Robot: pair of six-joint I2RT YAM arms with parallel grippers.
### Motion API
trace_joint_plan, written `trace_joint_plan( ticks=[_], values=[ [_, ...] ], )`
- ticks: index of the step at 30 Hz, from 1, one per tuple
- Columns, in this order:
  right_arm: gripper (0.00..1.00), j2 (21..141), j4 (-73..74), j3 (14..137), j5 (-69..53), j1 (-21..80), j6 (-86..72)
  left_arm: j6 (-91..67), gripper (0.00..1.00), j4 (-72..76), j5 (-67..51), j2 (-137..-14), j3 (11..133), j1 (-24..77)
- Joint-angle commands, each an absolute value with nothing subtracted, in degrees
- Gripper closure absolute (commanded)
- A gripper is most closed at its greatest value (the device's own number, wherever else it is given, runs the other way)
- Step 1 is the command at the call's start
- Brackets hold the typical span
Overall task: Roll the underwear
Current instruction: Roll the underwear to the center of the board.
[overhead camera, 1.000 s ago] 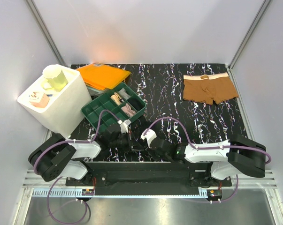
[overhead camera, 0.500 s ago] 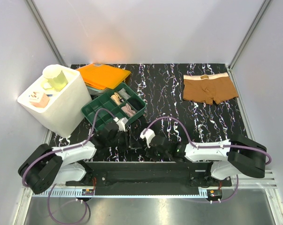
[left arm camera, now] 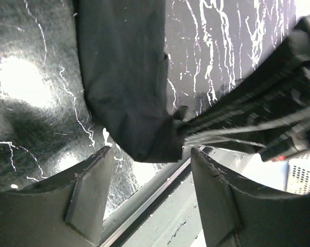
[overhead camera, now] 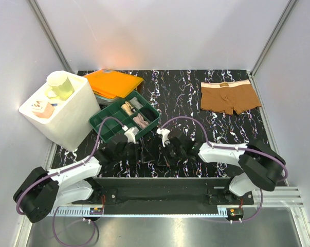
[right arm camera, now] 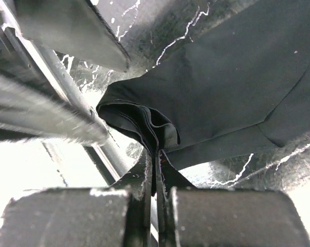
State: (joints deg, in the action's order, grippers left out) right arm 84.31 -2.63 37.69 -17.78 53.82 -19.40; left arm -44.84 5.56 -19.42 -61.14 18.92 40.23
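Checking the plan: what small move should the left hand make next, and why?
Probably ease the left hand forward and close on the black underwear: it stands open, fabric edge just ahead, while the right hand pinches it.

Black marbled table [overhead camera: 185,98], pale grey walls [overhead camera: 160,31]
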Motion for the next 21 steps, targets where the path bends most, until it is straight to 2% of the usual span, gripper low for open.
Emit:
trace_joint_plan(
  ticks=[1, 11, 15, 21],
  values=[
    [1.00, 88.40, 1.39, 41.57, -25.04, 50.90, -21.09, -41.05, 0.34, 7.03, -17.85, -58.89, 19.07, 40.08],
    [1.00, 93.86, 3.60, 43.59, -29.35, 46.06, -21.27, -39.90, 0.34, 8.08, -16.79, -63.01, 19.60, 40.17],
    [1.00, 95.71, 4.74, 45.35, -30.67, 44.57, -21.09, -38.41, 0.34, 10.80, -20.12, -65.12, 19.95, 40.25],
    [1.00, 97.73, 6.85, 46.67, -31.46, 43.33, -19.95, -36.57, 0.28, 11.95, -20.48, -66.62, 20.30, 40.61]
  ],
)
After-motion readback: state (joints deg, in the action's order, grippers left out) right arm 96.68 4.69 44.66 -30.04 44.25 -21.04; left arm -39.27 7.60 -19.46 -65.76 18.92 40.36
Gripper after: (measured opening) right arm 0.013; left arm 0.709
